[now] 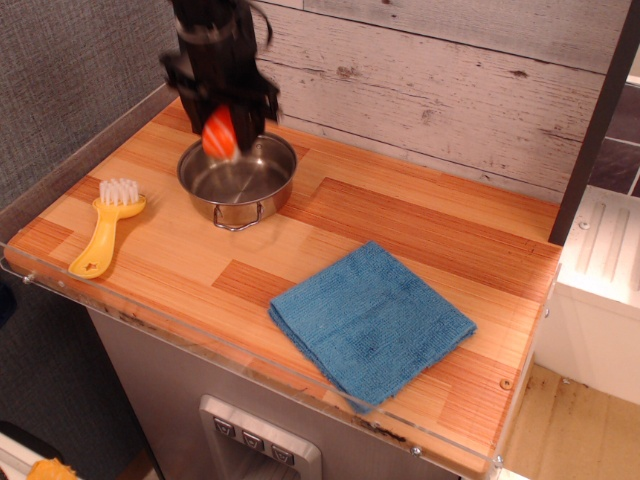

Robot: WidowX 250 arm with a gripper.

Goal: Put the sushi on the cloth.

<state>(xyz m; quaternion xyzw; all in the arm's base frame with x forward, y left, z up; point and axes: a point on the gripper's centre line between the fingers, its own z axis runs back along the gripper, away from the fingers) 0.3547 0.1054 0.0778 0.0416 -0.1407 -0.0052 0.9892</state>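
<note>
The sushi [220,134], orange with pale stripes, hangs between the fingers of my gripper [222,130], which is shut on it and holds it above the far left rim of a small metal pot [238,181]. The arm above is blurred by motion. The blue terry cloth [371,321] lies flat on the wooden tabletop at the front right, well apart from the gripper and the pot.
A yellow brush with white bristles [107,226] lies at the left of the table. A plank wall stands behind, a grey wall to the left. A dark post [596,130] rises at the right edge. A clear acrylic lip runs along the front.
</note>
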